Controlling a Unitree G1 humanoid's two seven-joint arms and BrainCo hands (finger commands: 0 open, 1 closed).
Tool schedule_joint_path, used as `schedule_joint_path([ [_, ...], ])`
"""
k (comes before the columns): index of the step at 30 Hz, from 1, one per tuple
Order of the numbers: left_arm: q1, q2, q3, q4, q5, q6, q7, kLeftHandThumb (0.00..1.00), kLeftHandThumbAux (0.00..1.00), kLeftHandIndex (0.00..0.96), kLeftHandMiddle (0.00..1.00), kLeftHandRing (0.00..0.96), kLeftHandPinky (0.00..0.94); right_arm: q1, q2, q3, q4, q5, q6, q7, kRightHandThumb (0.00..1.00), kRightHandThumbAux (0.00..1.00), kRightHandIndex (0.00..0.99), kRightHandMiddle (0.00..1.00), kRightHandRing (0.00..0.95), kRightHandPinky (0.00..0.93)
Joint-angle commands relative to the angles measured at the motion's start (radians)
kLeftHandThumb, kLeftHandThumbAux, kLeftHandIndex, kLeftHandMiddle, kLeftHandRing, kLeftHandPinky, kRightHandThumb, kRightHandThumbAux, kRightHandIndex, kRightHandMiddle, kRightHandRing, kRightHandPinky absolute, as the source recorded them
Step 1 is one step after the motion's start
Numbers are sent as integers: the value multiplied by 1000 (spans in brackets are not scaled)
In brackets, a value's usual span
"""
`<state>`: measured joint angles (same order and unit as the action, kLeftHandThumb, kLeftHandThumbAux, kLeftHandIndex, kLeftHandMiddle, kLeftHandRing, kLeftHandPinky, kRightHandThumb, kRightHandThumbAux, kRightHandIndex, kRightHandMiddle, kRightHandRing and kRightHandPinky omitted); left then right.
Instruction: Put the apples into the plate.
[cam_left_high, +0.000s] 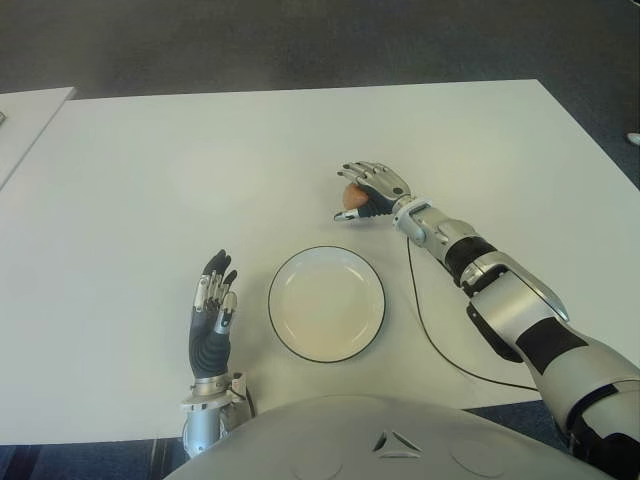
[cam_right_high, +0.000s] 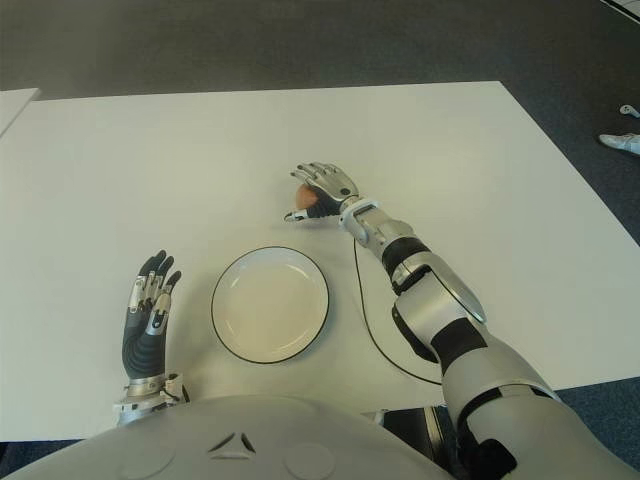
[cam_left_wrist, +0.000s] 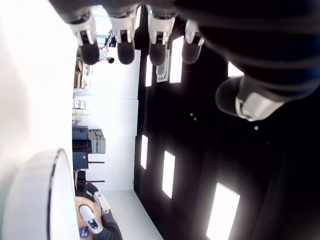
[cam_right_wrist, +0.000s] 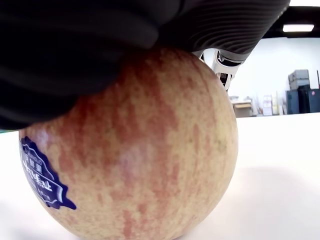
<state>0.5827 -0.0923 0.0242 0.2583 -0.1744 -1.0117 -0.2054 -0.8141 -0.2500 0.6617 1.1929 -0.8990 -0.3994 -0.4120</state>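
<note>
A red-yellow apple (cam_left_high: 352, 197) with a blue sticker (cam_right_wrist: 42, 177) stands on the white table (cam_left_high: 150, 180), just beyond the plate. My right hand (cam_left_high: 372, 190) reaches around it from the right, palm facing its side and fingers nearly straight along its far side, with the thumb at its near side. The apple's underside still touches the table in the right wrist view. The white plate (cam_left_high: 326, 303) with a dark rim lies near the table's front edge and holds nothing. My left hand (cam_left_high: 213, 300) shows to the left of the plate, fingers straight and spread, holding nothing.
A thin black cable (cam_left_high: 425, 320) runs over the table from my right wrist toward the front edge, right of the plate. A second white table (cam_left_high: 25, 110) shows at the far left. Dark floor lies beyond the table's far edge.
</note>
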Motion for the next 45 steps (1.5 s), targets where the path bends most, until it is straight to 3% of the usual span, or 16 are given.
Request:
schedule_joint_path([
  [1,14,-30,-9,42,14,17,23,52,396,0,0,0,10,-9,13,14,11,3,7,15,209,243,0,0,0,0],
  [22,26,-14,-31,43,-25,-6,17,51,394,0,0,0,7,8,12,18,26,12,27,23,243,268,0,0,0,0],
  [28,31,-9,-36,39,-33,-11,14,55,394,0,0,0,4,13,4,14,28,17,14,8,292,303,47,25,4,2],
  [31,33,-6,-38,36,-35,-10,15,55,393,0,0,0,3,15,0,12,30,18,10,-4,338,321,88,76,36,32],
  [36,39,1,-41,30,-43,-4,15,54,388,0,0,0,2,19,-10,9,40,19,8,-32,438,346,174,187,148,169],
  [45,36,1,-38,31,-46,-7,20,45,383,0,0,0,7,18,-16,20,54,6,15,-77,499,367,213,266,242,270],
])
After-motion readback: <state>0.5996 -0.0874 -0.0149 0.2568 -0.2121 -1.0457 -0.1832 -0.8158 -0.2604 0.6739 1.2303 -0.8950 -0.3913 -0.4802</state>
